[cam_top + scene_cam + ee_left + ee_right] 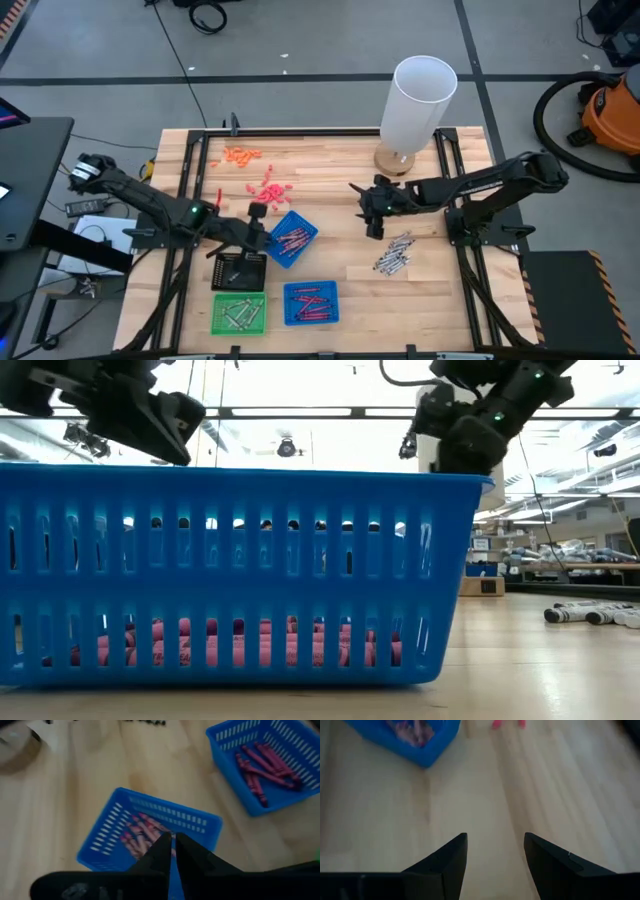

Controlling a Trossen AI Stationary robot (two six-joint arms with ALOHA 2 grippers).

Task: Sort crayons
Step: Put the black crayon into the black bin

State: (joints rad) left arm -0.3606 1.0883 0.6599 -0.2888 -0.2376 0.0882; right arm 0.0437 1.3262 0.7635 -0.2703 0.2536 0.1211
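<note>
Red crayons [142,834] lie in a blue tray [290,238] at the table's middle. More red crayons [265,765] lie in a second blue tray [311,303] nearer the front edge. Grey crayons [393,253] lie loose on the wood to the right. My left gripper [173,845] hangs shut above the near wall of the middle tray, and I see nothing between its fingers. My right gripper [495,845] hangs open over bare wood [372,215], just beyond the grey pile.
A green tray [240,313] with grey sticks and a black tray [240,270] stand at the front left. Pink and orange bits [265,190] lie behind the trays. A tall white cylinder [420,100] stands at the back right.
</note>
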